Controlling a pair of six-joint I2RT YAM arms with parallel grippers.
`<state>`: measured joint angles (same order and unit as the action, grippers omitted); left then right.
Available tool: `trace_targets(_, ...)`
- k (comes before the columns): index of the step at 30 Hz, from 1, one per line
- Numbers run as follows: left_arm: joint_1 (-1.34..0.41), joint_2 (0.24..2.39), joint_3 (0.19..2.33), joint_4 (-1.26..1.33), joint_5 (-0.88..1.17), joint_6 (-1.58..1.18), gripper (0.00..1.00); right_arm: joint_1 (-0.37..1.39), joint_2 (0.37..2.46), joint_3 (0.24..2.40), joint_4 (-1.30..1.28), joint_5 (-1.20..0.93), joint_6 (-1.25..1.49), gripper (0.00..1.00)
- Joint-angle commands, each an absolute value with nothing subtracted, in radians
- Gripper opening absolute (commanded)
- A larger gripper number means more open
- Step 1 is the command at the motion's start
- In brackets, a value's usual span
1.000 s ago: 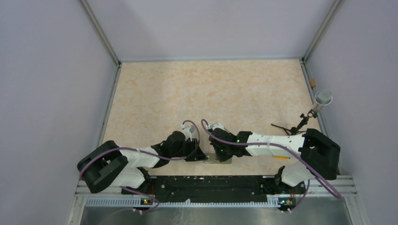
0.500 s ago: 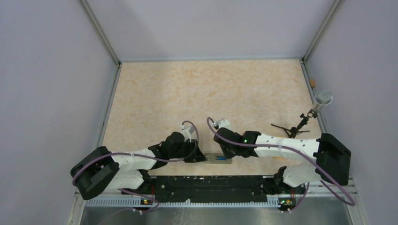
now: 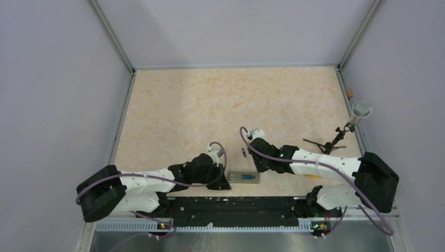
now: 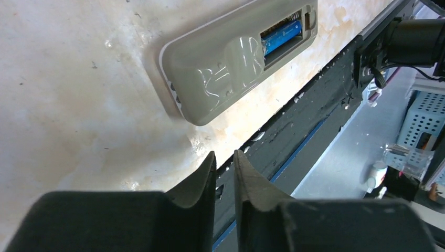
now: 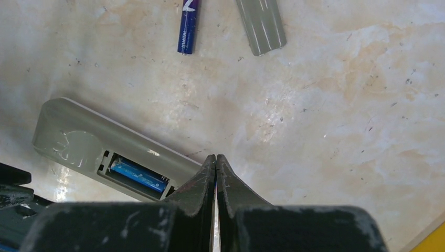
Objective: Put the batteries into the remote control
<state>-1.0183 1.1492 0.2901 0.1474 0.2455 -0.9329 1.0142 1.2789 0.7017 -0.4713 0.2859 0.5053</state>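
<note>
A: Progress?
B: One seated battery is noted in the recess of the remote control. The loose battery is not yet loaded, and the cover is off.
A: Positions, grippers?
B: The remote is recorded grey back up, just beside the right gripper, which is fully closed on nothing. The loose battery and cover are ahead of it. The left gripper is parted narrowly and empty, with the remote ahead.

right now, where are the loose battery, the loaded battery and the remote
loose battery (image 5: 188, 26), right wrist view, blue mid-body
loaded battery (image 5: 139, 177), right wrist view, its blue side
remote control (image 5: 73, 139), right wrist view, grey back
</note>
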Motion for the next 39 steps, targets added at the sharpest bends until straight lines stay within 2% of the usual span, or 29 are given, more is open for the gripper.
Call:
trace_targets(1, -1.056, 1.181, 0.352, 0.124, 0.183, -0.951, 0.16, 0.989, 1.251, 0.675, -0.370, 0.267, 0.473, 0.00)
trace_targets(7, -1.071, 1.270, 0.401, 0.120, 0.141, -0.955, 0.00, 0.976, 1.279, 0.644, -0.316, 0.247, 0.459, 0.00)
trace_targets(20, -1.071, 1.326, 0.423, 0.061, 0.043, -0.978, 0.00, 0.973, 1.349, 0.583, -0.235, 0.123, 0.415, 0.00)
trace_targets(39, -1.038, 1.401, 0.438, 0.026, -0.035, -0.974, 0.01, 0.973, 1.281, 0.515, -0.231, 0.054, 0.467, 0.00)
